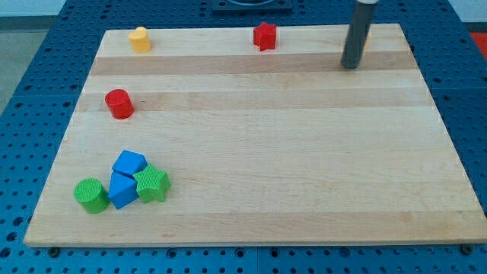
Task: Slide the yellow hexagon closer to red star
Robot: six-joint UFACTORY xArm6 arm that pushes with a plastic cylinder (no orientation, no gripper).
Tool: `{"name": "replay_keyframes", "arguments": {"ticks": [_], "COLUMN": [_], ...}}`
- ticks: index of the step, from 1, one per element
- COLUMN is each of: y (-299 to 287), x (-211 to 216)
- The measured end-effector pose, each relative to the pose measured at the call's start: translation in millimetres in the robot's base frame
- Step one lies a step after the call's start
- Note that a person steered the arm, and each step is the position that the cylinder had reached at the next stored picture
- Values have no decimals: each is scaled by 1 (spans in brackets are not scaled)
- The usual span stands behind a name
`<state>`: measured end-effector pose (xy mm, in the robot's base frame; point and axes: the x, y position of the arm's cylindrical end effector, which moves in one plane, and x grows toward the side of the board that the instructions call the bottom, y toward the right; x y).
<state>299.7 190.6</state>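
A yellow block [139,39], which looks like a heart, sits near the board's top left corner. The red star [264,36] sits at the top edge, about mid-board, well to the right of the yellow block. My tip [350,67] rests on the board near the top right, to the right of the red star and far from the yellow block. It touches no block. A thin yellowish sliver [368,36] shows at the rod's right edge; I cannot tell what it is.
A red cylinder [119,103] stands at the left. At the bottom left is a tight cluster: a green cylinder [91,195], two blue blocks [128,163] [122,190] and a green star-like block [152,183]. The wooden board [304,167] lies on a blue perforated table.
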Motion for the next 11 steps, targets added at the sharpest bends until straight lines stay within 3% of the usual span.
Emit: {"name": "replay_keyframes", "arguments": {"ticks": [3, 11], "y": [56, -46], "x": [-52, -68]}}
